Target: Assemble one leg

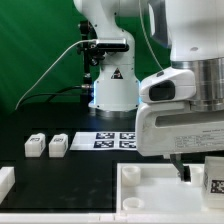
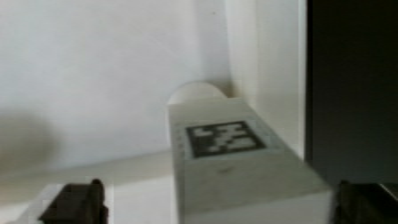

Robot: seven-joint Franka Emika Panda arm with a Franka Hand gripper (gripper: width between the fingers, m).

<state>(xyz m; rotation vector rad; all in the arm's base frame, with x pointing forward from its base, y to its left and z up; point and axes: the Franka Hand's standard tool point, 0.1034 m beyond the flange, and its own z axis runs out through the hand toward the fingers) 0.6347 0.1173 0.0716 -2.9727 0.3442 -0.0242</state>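
In the wrist view a leg (image 2: 228, 150), a white block with a black-and-white tag, lies between my gripper (image 2: 221, 203) fingers. The dark fingertips (image 2: 75, 200) stand wide apart, with a gap on at least one side of the leg. The leg's far end points into a corner of the white square panel (image 2: 89, 90). In the exterior view the gripper (image 1: 198, 174) hangs low over the panel's (image 1: 150, 190) right part, with that leg (image 1: 213, 181) beside one finger. Two more legs (image 1: 35, 145) (image 1: 58, 146) lie on the black table at the exterior view's left.
The marker board (image 1: 117, 139) lies flat behind the panel, in front of the robot's base (image 1: 112, 90). A white part (image 1: 5, 180) shows at the lower left edge. Cables run along the green backdrop.
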